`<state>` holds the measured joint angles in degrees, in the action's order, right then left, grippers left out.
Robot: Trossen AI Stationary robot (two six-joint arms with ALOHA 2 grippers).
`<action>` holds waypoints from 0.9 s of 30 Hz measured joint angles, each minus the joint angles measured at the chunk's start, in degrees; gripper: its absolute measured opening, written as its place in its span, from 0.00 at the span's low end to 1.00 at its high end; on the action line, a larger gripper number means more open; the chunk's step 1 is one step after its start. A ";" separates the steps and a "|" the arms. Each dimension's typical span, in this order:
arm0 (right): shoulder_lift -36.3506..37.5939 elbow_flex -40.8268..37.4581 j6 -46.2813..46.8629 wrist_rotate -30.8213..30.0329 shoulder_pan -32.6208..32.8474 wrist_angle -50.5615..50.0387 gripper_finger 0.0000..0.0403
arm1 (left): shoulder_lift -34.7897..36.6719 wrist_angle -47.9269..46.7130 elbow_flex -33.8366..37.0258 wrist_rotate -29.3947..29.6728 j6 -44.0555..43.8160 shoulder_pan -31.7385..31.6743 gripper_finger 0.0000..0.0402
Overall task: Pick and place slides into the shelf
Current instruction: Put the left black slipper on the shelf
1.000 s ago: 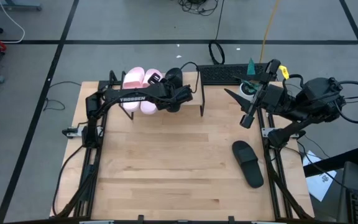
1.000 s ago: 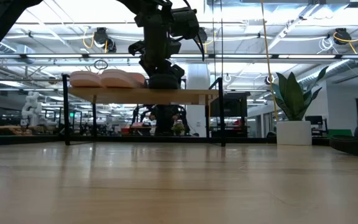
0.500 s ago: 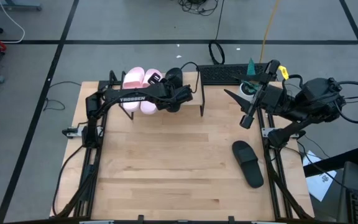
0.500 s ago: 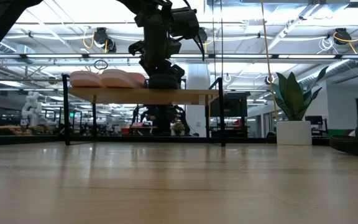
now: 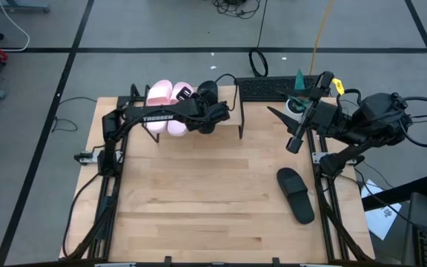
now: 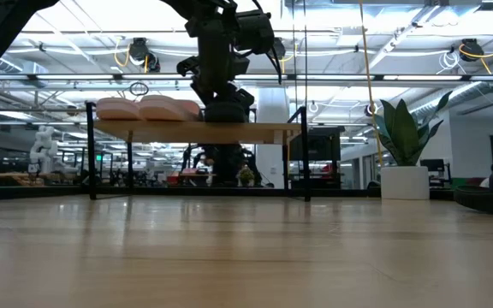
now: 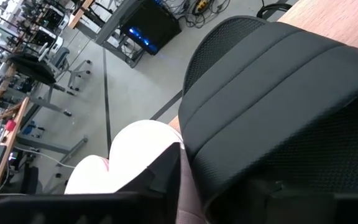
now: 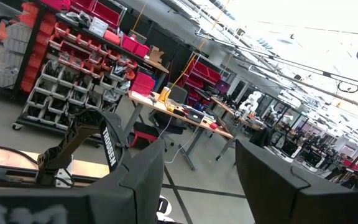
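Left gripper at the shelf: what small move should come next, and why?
Probably open the left gripper and lift clear: its black slide already rests on the shelf beside the pink pair. Another black slide waits on the table.

The pink pair point(image 5: 167, 104) lies side by side on the light-wood shelf point(image 6: 255, 131) at the bench's far edge. One black slide point(image 5: 207, 95) sits beside them. The other black slide point(image 5: 296, 194) lies flat near the bench's right edge.

Pale pink slides point(image 5: 166, 103), black slide point(image 5: 296, 194), seemingly matte.
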<state>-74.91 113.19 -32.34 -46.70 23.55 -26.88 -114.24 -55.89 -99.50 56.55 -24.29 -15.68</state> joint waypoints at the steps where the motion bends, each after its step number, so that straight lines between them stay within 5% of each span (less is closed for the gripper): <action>1: 0.00 0.00 0.02 0.00 0.00 -0.01 0.46 | 0.00 -0.01 0.00 0.04 -0.13 0.00 0.32; 11: 0.00 0.00 0.10 0.00 0.00 -0.01 0.46 | 0.00 -0.05 0.00 0.30 -0.07 0.04 0.61; 27: 0.00 0.00 0.11 0.00 0.00 0.01 0.46 | 0.02 -1.49 -3.64 0.31 3.38 0.49 0.63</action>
<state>-74.91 113.19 -32.23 -46.70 23.55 -26.87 -114.21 -57.38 -103.14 56.86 -20.91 -15.20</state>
